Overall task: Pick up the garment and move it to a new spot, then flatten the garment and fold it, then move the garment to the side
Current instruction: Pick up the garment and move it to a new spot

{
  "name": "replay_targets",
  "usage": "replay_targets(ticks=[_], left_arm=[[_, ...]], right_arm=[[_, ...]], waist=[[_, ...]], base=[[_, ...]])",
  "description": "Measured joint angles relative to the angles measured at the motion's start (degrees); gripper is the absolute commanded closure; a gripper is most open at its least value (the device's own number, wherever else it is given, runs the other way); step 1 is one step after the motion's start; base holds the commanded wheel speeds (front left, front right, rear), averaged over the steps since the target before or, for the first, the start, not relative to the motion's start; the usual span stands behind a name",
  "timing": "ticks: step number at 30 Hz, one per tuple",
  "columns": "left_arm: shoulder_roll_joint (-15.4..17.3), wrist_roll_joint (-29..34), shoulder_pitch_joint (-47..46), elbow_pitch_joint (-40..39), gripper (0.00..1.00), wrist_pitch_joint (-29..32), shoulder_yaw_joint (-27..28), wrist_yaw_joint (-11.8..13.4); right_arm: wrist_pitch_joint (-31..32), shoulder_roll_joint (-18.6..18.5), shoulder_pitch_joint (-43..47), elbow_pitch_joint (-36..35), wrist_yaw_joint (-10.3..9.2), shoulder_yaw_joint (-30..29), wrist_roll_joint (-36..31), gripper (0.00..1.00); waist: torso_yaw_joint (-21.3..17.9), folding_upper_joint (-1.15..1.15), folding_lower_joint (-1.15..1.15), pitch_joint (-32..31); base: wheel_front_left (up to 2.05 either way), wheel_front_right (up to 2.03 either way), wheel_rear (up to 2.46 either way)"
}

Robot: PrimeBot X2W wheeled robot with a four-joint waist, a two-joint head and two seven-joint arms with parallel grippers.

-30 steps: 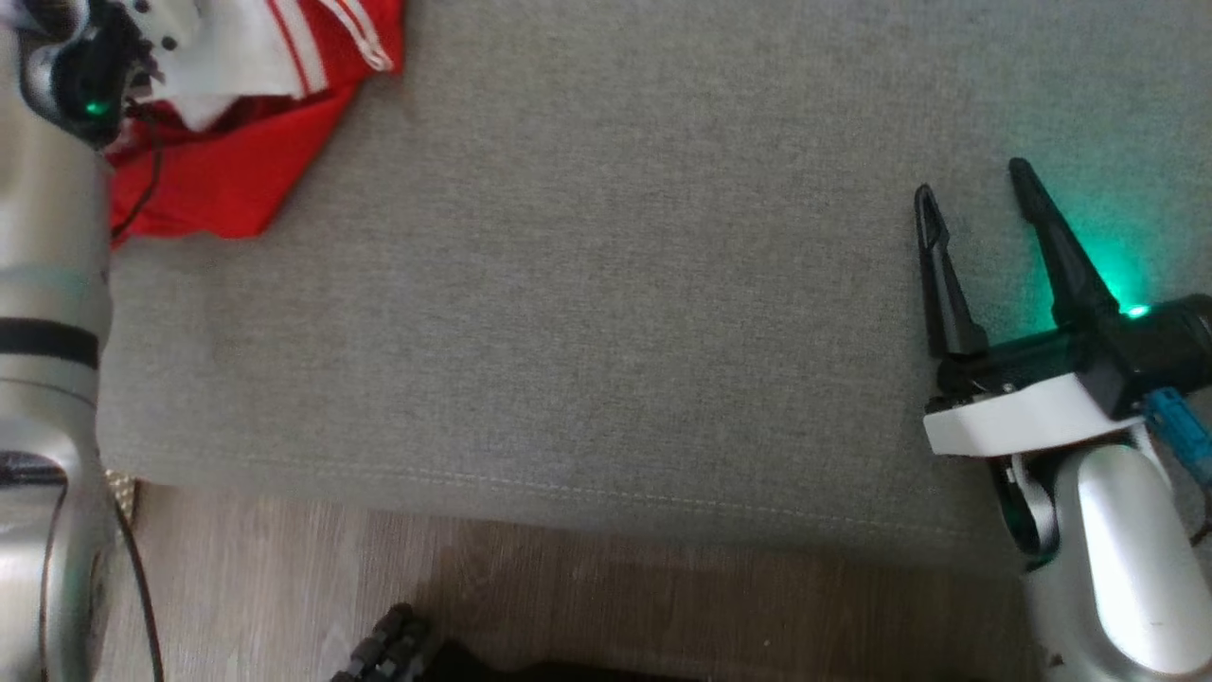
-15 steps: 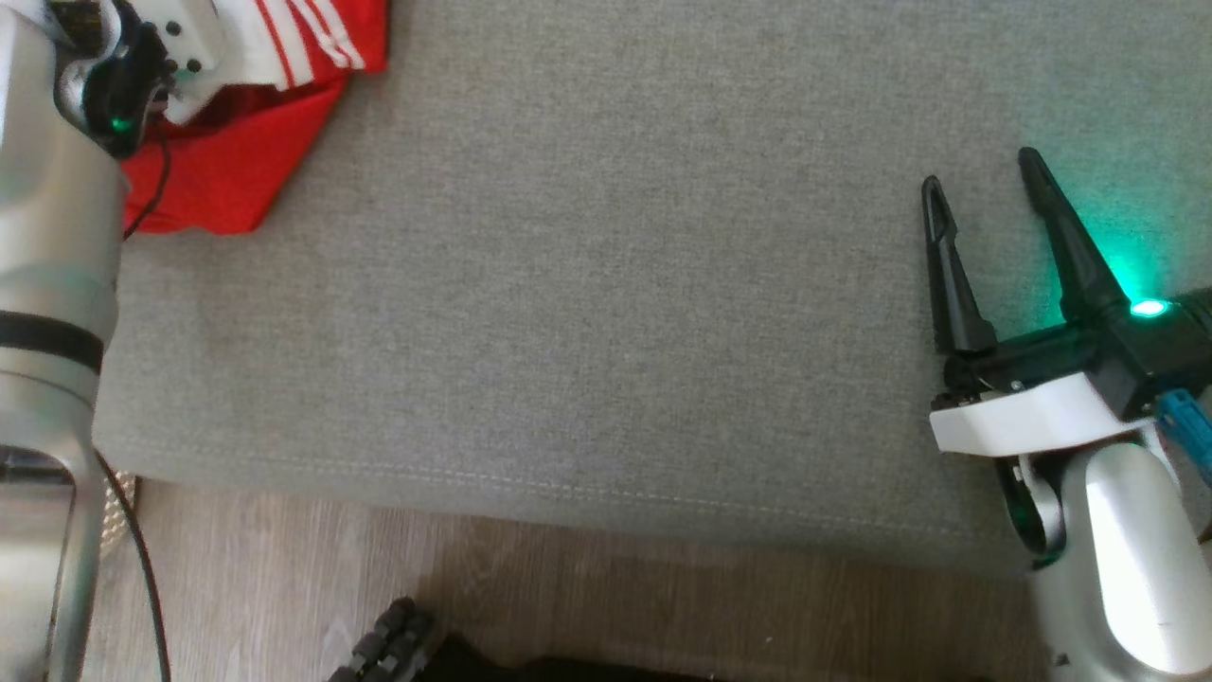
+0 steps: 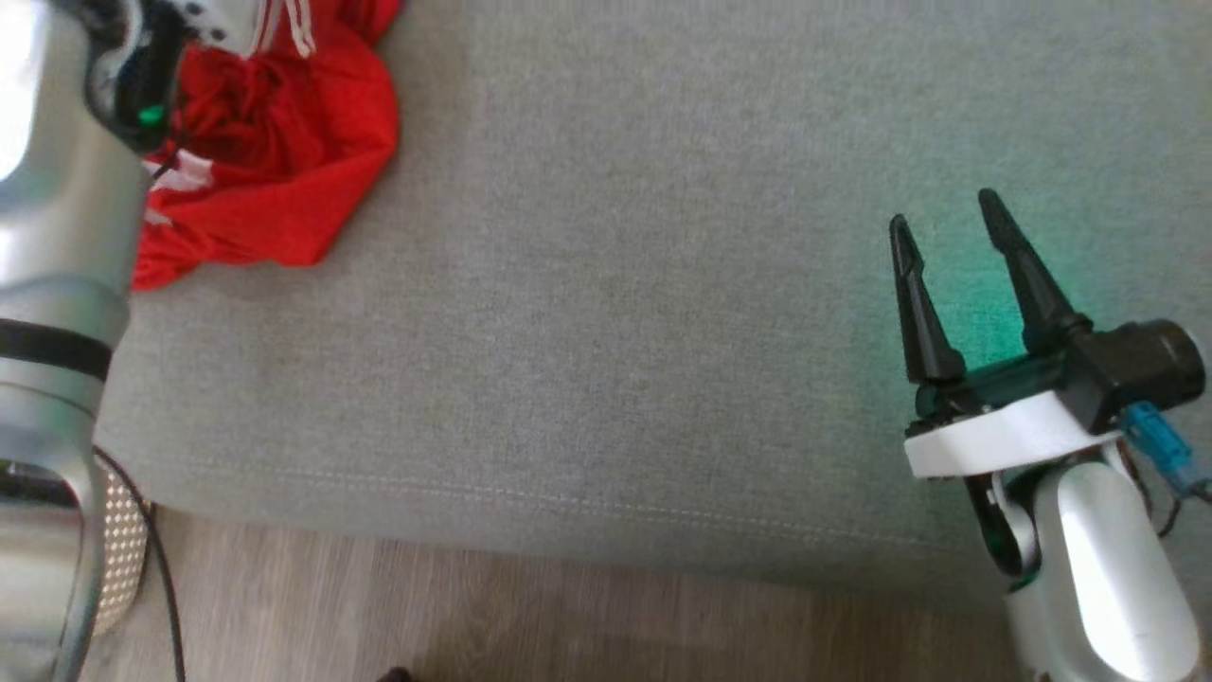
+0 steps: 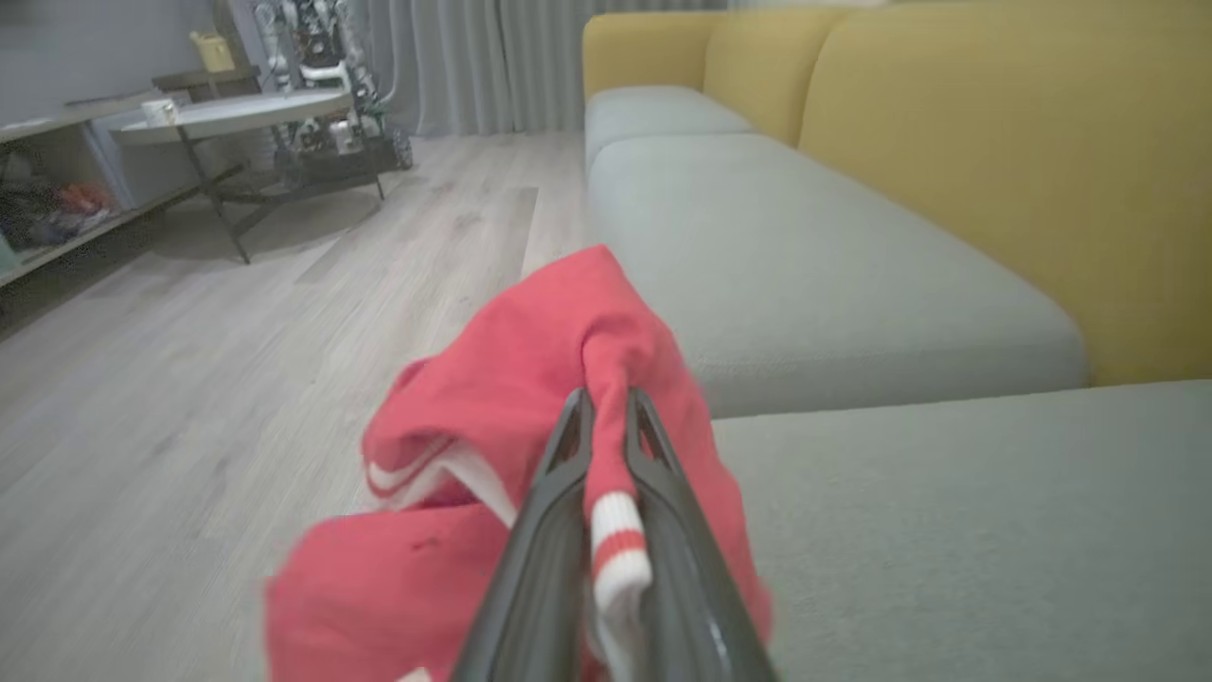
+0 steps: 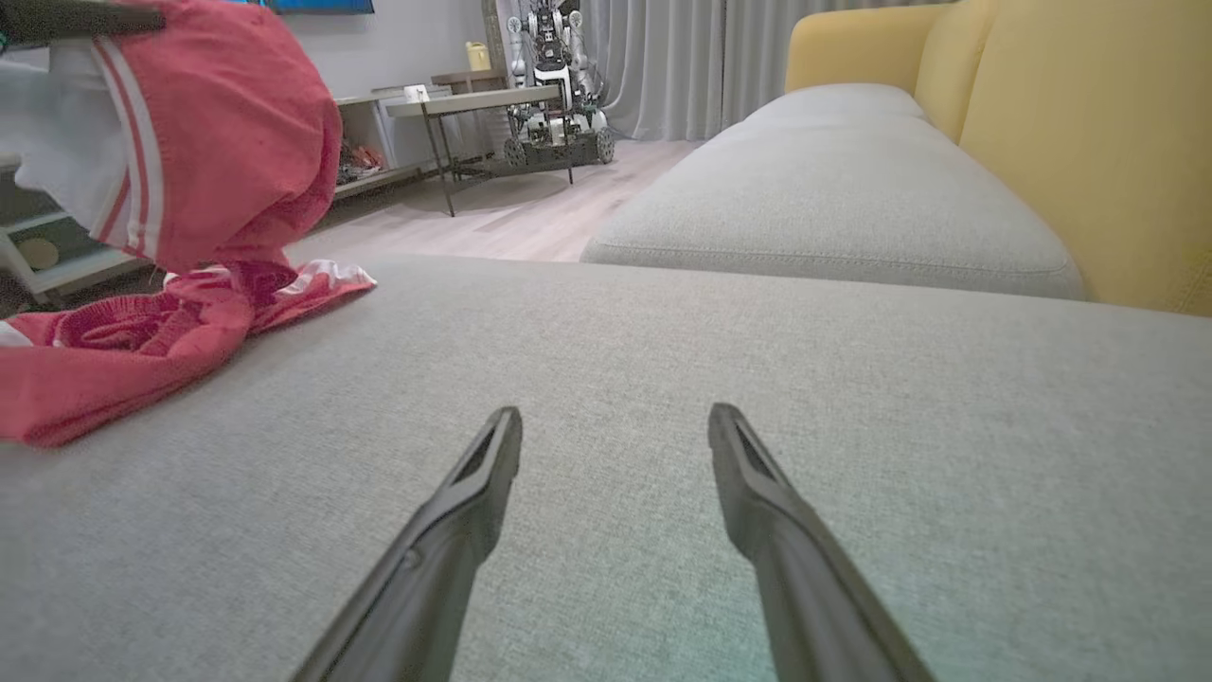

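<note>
Two fingers of the left gripper (image 4: pixel 606 400) pinch a fold of the red garment (image 4: pixel 492 379) beside its white striped cuff (image 4: pixel 620 542). The cloth hangs bunched, long axis unclear, its lower part lying on the grey sofa seat (image 3: pixel 606 284) at its left end. Well apart, the right gripper (image 3: pixel 942 210) hovers spread wide and empty.

Red garment (image 3: pixel 275 189) w/ white striped trim, crumpled in a heap. Upper part is lifted, w/ a fold and striped cuff pinched btwn the closed fingers of the left tool (image 4: pixel 606 403). Lower part rests on the grey sofa cushion (image 3: pixel 615 284), at its left side.
</note>
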Motion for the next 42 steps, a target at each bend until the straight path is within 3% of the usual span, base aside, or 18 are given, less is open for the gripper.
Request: replay_targets(ticks=[9,19,23,28,34,35,36,38,42], left_arm=[[2.2,-7.5,1.4,-18.2,1.0,1.7,-9.0,0.0],[2.5,-10.8,2.2,-31.6,1.0,7.9,-15.4,0.0],[2.2,-8.2,4.5,-31.8,1.0,7.4,-18.3,0.8],[0.6,-2.3,11.1,-25.6,1.0,-0.4,-22.6,3.1],[-3.6,2.0,15.8,-14.3,1.0,-4.6,-24.0,5.5],[-4.3,2.2,16.6,-13.4,0.94,-4.6,-23.4,5.5],[-4.7,2.9,17.4,-13.5,0.94,-4.6,-22.4,5.9],[-5.3,3.5,18.1,-13.8,0.0,-4.6,-20.9,6.3],[-7.0,5.8,20.4,-17.8,0.0,-4.6,-14.3,7.2]], right_arm=[[0.0,0.3,1.8,0.1,0.0,1.5,5.0,0.0],[0.0,0.5,1.9,-3.3,0.0,3.2,10.6,0.0],[0.0,0.5,1.9,-4.5,0.0,4.0,12.9,0.0],[0.0,0.5,2.8,-5.4,0.0,4.2,15.2,0.0],[0.0,0.6,3.8,-4.6,0.0,7.0,15.2,0.0],[0.0,0.6,3.8,-4.2,0.0,7.6,15.0,0.0],[0.0,0.6,3.8,-3.8,0.0,8.2,14.7,0.0],[0.0,0.6,3.8,-3.5,0.0,8.7,14.4,0.0],[0.0,0.7,3.7,-1.5,0.0,9.0,12.9,0.0]], waist=[[-4.0,0.0,0.0,-6.4],[-15.4,0.0,0.0,-9.6],[-20.7,0.0,0.0,-9.9],[-26.5,0.0,0.0,-10.1],[-29.2,0.0,0.0,-9.2],[-29.2,0.0,0.0,-9.0],[-29.1,0.0,0.0,-8.8],[-28.8,0.0,0.0,-8.7],[-27.0,0.0,0.0,-8.7]], base=[[0.0,0.0,0.0],[0.0,0.0,0.0],[0.0,0.0,0.0],[0.0,0.0,0.0],[0.0,0.0,0.0],[0.0,0.0,0.0],[0.0,0.0,0.0],[0.0,0.0,0.0],[0.0,0.0,0.0]])
